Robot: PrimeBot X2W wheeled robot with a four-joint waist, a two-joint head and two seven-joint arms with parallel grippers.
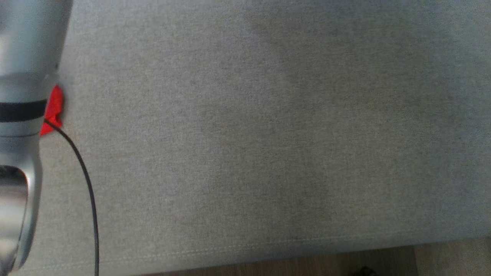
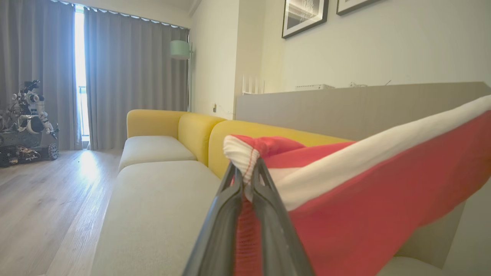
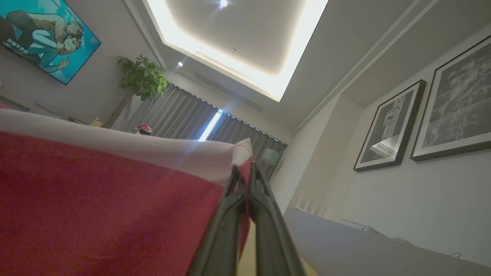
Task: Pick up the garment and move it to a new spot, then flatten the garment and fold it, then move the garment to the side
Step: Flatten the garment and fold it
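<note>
The garment [image 2: 376, 199] is red with a white band along its edge, and it hangs stretched in the air above the sofa. My left gripper [image 2: 245, 174] is shut on one white-edged corner of it. In the right wrist view the garment [image 3: 99, 214] spreads away to the left, and my right gripper [image 3: 245, 170] is shut on its other white-edged corner. The head view catches a small red bit of the garment [image 1: 53, 111] behind a pale forearm [image 1: 23, 115] at the far left.
The grey sofa seat [image 1: 268, 134] lies below, with its front seam and the wooden floor [image 1: 383, 260] at the bottom. A thin black cable [image 1: 86, 184] hangs from the forearm. Yellow back cushions [image 2: 199, 134] line the sofa, and another robot [image 2: 27, 122] stands by the curtains.
</note>
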